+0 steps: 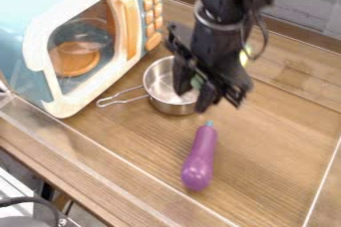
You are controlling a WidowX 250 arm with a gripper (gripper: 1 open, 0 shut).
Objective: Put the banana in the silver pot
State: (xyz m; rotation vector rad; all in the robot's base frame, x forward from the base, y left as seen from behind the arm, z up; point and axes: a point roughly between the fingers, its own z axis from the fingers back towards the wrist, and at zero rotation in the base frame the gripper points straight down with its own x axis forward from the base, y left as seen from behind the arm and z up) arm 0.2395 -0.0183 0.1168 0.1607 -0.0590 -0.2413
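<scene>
Honestly, I can't see the banana — the gripper (pixel 209 94) is closed over the pot (pixel 166 84), on what I can't tell; it should be light, stiff, slippery plastic.

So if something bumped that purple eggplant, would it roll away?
Probably a little. The eggplant looks rounded and smooth, lying on its side on the flat wooden table, so a sideways nudge could roll it. Its thicker lower end might make it curve rather than run straight. It looks like glossy plastic, so likely light and stiff.
</scene>
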